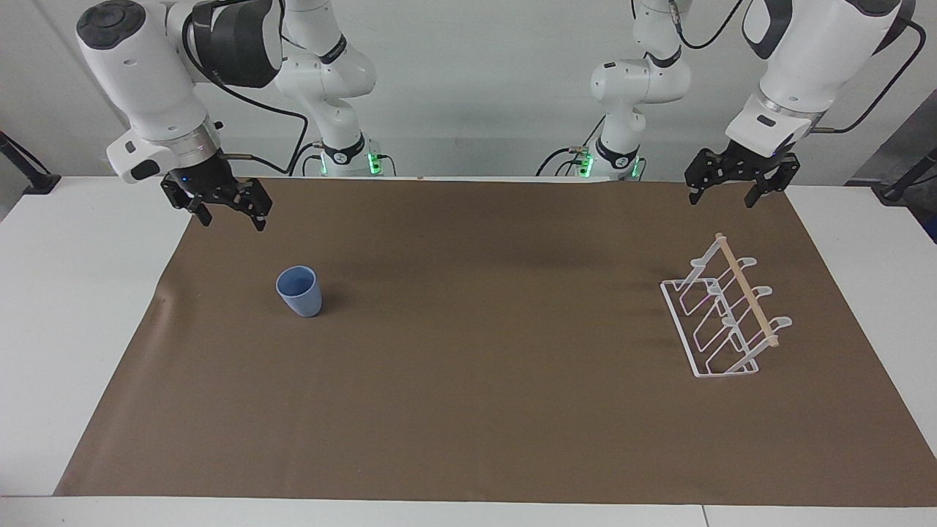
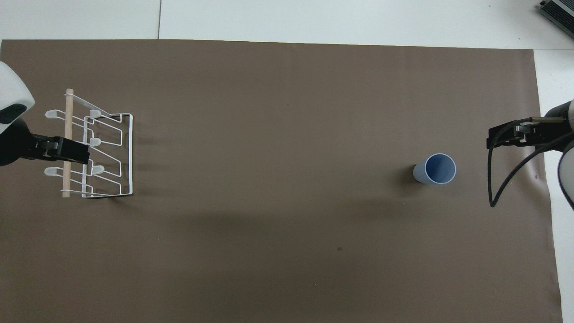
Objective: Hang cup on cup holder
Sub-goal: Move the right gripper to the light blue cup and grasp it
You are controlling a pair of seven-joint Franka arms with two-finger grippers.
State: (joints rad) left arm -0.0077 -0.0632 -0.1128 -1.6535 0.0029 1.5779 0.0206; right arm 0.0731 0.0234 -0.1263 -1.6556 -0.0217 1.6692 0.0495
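Note:
The light-blue cup (image 1: 299, 290) stands upright with its mouth up on the brown mat, toward the right arm's end; it also shows in the overhead view (image 2: 435, 169). The white wire cup holder (image 1: 725, 315) with its wooden rod stands toward the left arm's end, empty; it also shows in the overhead view (image 2: 107, 152). My right gripper (image 1: 228, 211) hangs open and empty over the mat's edge, apart from the cup. My left gripper (image 1: 721, 196) hangs open and empty, raised well above the cup holder's end of the mat and not touching it.
The brown mat (image 1: 468, 410) covers most of the white table (image 1: 66, 307). Both arm bases stand at the table's robot end. A black cable (image 2: 497, 179) loops from the right wrist.

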